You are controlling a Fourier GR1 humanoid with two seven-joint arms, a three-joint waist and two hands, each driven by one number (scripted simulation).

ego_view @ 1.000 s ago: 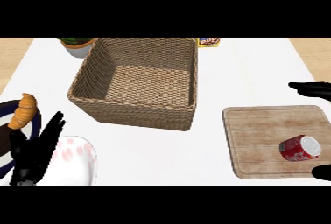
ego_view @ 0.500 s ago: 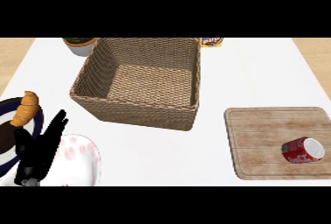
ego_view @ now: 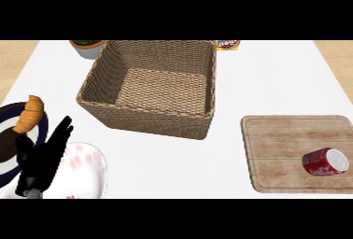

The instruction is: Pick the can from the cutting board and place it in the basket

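Can (ego_view: 325, 162), red, stands upright on the board (ego_view: 289, 140), near the board's lower right corner, its pale end turned up. Board sits flat on the white counter (ego_view: 276, 79), just right of the basket (ego_view: 155, 88) and a little nearer to me. Basket is a woven square box, open at the top, standing in the middle of the counter.

My left hand (ego_view: 40, 158) shows well left of the basket, low in the view, fingers straight and pointing up and away from me, slightly spread, holding nothing. It lies over the edge of a white plate (ego_view: 86, 168) with pink marks. Just left of that hand a dark plate (ego_view: 8, 135) carries a croissant (ego_view: 29, 115).

Behind the basket's far left corner stands a grey pot (ego_view: 88, 48), and behind its far right corner a small packet (ego_view: 229, 45).

My right hand is out of view.
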